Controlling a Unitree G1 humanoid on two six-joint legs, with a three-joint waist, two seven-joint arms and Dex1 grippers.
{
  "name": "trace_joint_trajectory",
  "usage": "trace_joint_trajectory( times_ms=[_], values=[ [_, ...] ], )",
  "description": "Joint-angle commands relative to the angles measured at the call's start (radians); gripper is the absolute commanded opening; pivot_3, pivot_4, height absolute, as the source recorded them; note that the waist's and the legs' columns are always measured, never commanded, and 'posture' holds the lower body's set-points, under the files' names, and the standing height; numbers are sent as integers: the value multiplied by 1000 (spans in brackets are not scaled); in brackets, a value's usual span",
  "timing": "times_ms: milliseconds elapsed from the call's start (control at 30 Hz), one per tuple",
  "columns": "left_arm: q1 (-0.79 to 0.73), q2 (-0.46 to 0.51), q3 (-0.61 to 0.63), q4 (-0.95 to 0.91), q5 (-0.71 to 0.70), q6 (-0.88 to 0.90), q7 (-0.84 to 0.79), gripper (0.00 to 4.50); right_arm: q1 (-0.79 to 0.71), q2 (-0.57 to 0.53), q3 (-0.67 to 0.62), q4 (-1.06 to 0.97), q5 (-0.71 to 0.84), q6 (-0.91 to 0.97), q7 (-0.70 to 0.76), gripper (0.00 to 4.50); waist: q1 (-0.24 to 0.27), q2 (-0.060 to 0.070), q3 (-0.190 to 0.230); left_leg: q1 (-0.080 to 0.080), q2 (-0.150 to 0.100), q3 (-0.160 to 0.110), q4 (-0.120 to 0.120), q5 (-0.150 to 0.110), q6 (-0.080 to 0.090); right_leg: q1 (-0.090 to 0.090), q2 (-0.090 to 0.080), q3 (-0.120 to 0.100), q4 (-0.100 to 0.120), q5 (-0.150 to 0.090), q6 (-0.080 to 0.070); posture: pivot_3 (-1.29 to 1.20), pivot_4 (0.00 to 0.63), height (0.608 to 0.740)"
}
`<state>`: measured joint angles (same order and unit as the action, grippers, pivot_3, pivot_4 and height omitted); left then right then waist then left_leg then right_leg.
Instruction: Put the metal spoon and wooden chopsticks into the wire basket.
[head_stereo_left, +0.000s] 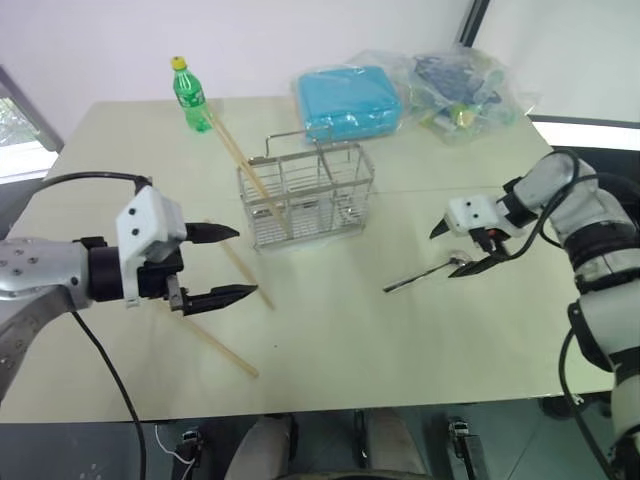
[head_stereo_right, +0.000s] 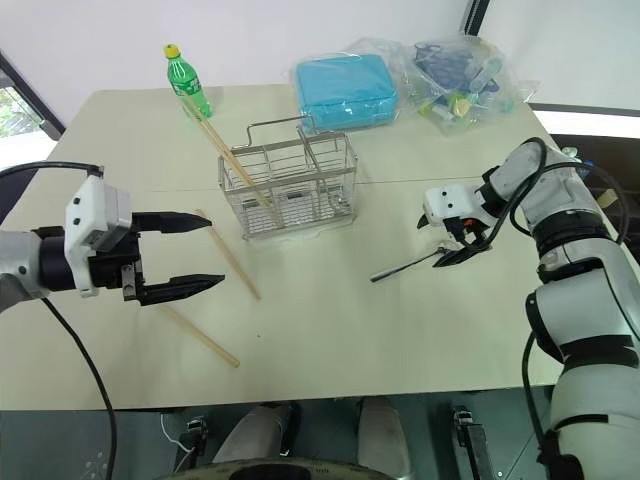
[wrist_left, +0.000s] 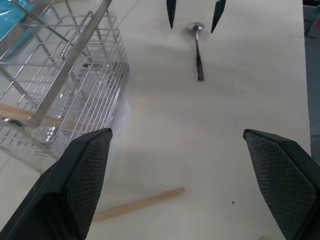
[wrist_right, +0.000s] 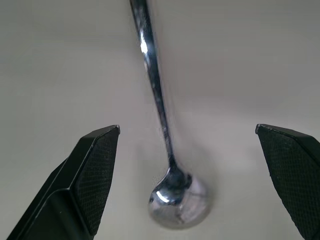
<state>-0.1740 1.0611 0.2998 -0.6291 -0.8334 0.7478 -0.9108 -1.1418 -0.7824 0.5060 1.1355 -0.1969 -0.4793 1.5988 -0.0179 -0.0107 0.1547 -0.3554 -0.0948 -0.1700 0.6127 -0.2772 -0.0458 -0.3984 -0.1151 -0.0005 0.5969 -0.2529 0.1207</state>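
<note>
The metal spoon (head_stereo_left: 425, 272) lies flat on the table at right, its bowl (wrist_right: 177, 200) straight below my right gripper (head_stereo_left: 443, 254). That gripper points down, open, with a finger on either side of the bowl and apart from it. The wire basket (head_stereo_left: 305, 195) stands mid-table with one of the wooden chopsticks (head_stereo_left: 240, 160) leaning in its left end. Two more chopsticks lie on the table at left, one (head_stereo_left: 240, 268) beside the basket and one (head_stereo_left: 215, 345) nearer the front edge. My left gripper (head_stereo_left: 245, 262) hovers open above them, empty, pointing toward the right gripper.
A green bottle (head_stereo_left: 190, 95) stands at the back left. A blue box (head_stereo_left: 350, 100) and a clear bag of items (head_stereo_left: 460, 85) sit behind the basket. Bare tabletop (head_stereo_left: 340, 320) stretches between the two grippers to the front edge.
</note>
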Motion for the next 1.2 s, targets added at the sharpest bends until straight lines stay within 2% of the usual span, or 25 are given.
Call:
trace_joint_trajectory(
  times_ms=[33, 200, 267, 367, 533, 833, 900, 967, 1000, 1100, 1200],
  values=[
    [-8, 4, 26, -33, -21, 9, 13, 4429, -34, 16, -7, 50, -60, -53, -48, 4500, 0, 0, 0, 0, 0, 0, 0, 0, 0, 0, 0, 0, 0, 0, 0, 0, 150, 729],
    [-5, 2, 35, -40, -25, 14, 26, 4429, -34, 54, -28, 87, -94, -63, -84, 4500, -2, 0, 0, 1, 2, 0, 0, 1, -2, 0, 3, 1, 1, 2, -3, 0, 150, 729],
    [-9, 2, 36, -42, -31, 16, 33, 4500, -29, 62, -36, 91, -95, -62, -84, 3982, -2, 0, 0, 1, 3, 0, 0, 2, -3, 0, 4, 1, 2, 2, -3, 0, 150, 729],
    [-27, 3, 27, -37, -36, 14, 42, 4500, -14, 67, -51, 92, -92, -65, -70, 2792, -1, 0, 0, 1, 3, 0, 0, 2, -3, 0, 4, 1, 2, 2, -3, 0, 150, 729],
    [-68, 4, 14, -16, -42, 15, 47, 4500, 4, 65, -75, 93, -87, -71, -62, 97, 0, 0, 0, 1, 3, 0, 0, 2, -3, 0, 4, 1, 2, 2, -3, 0, 150, 729],
    [-129, 0, -22, 32, -18, 2, 31, 4500, 36, 55, -131, 76, -67, -88, -54, 33, -1, 0, 0, 1, 3, 0, 1, 2, -3, 0, 4, 1, 2, 2, -3, 0, 150, 729],
    [-135, 0, -24, 41, -14, -2, 25, 4500, 40, 55, -166, 57, -29, -73, -13, 33, -1, 0, 0, 1, 3, 0, 1, 2, -3, 0, 4, 1, 2, 2, -3, 0, 150, 729],
    [-139, 3, -27, 59, 0, -12, 18, 4500, 54, 47, -183, -23, 101, -13, 12, 33, -2, 0, 0, 1, 3, 0, 1, 2, -3, 0, 4, 1, 2, 2, -3, 0, 150, 729],
    [-140, 4, -26, 65, 6, -15, 16, 4500, 66, 39, -178, -79, 168, 30, 15, 33, -2, 0, 0, 1, 3, 0, 1, 2, -3, 0, 4, 1, 2, 2, -3, 0, 150, 729],
    [-156, 0, -22, 92, 19, -23, 14, 4500, 123, -3, -213, -436, 500, 402, 16, 33, -3, 1, 0, 1, 3, 0, 1, 2, -3, -1, 4, 1, 2, 3, -2, 0, 150, 729],
    [-164, -5, -21, 108, 30, -28, 11, 4500, 152, -8, -305, -652, 661, 680, 8, 33, -1, 1, 0, 1, 4, -1, 1, 2, -3, -1, 4, 2, 2, 3, -2, 0, 150, 729]
  ],
)
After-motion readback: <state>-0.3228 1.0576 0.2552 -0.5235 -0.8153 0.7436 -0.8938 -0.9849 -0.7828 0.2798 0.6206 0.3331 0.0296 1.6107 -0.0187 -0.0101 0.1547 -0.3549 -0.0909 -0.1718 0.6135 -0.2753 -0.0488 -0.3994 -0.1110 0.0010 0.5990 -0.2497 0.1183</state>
